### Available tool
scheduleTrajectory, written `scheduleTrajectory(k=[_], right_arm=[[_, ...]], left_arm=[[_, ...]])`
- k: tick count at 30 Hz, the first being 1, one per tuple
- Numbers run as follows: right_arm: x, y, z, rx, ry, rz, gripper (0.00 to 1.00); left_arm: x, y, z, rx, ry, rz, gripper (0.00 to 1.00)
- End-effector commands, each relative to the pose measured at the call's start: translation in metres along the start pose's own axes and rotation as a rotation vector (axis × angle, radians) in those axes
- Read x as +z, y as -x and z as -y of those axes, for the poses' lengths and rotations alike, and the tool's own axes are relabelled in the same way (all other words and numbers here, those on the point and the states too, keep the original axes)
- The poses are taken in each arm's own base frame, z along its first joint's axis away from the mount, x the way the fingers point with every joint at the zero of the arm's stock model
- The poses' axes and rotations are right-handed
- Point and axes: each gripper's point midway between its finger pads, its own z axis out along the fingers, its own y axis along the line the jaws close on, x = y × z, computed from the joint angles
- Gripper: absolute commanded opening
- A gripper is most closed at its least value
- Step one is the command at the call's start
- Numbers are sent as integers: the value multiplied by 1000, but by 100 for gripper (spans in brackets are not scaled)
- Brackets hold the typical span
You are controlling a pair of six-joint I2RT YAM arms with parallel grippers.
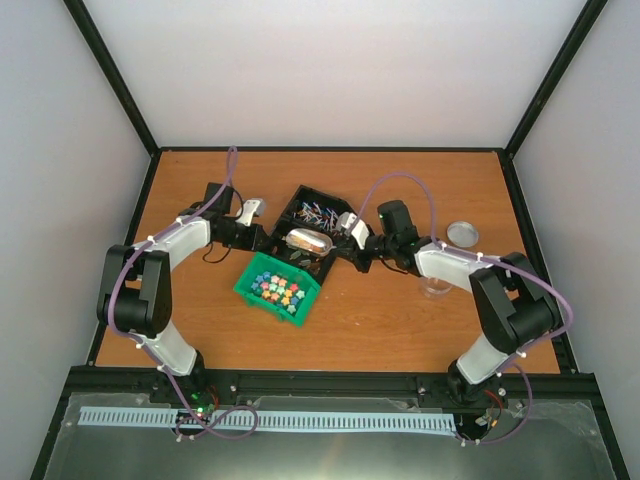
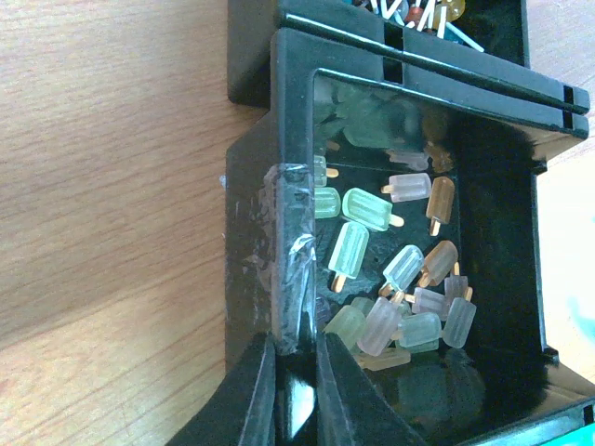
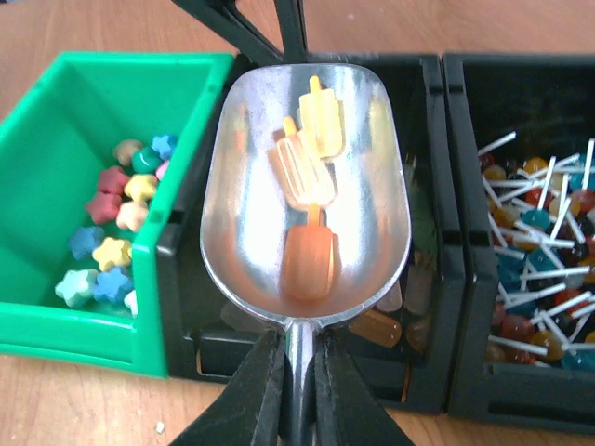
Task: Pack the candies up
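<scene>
The candies [image 1: 316, 211], small red, blue and brownish sweets on thin white sticks, fill the far black bin; they also show in the right wrist view [image 3: 539, 265] and the left wrist view [image 2: 420, 13]. My right gripper [image 3: 297, 372] is shut on the handle of the metal scoop [image 3: 251, 200]. The scoop holds three popsicle-shaped sweets [image 3: 309, 260] above the near black bin [image 3: 426, 307]. My left gripper [image 2: 296, 367] is shut on that bin's taped side wall [image 2: 284, 214]. Several pale popsicle sweets [image 2: 402, 279] lie inside it.
A green bin [image 1: 250, 292] of star-shaped sweets [image 3: 116, 246] stands touching the black bins at the front left. A clear cup [image 1: 436, 287] and a round lid [image 1: 462, 233] sit by the right arm. Black frame rails edge the table.
</scene>
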Motion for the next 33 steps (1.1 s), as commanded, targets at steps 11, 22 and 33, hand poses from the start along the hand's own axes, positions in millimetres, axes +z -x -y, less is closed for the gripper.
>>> scheduleTrajectory(k=[11, 22, 33], right_arm=[[-99, 20, -1, -56, 46, -9, 3], [-194, -19, 4, -17, -77, -25, 3], [-283, -76, 10, 19, -221, -80, 3]], left_arm=[[-6, 14, -6, 36, 22, 34, 1], [-6, 12, -6, 43, 27, 31, 1], [-9, 13, -5, 50, 30, 33, 1]])
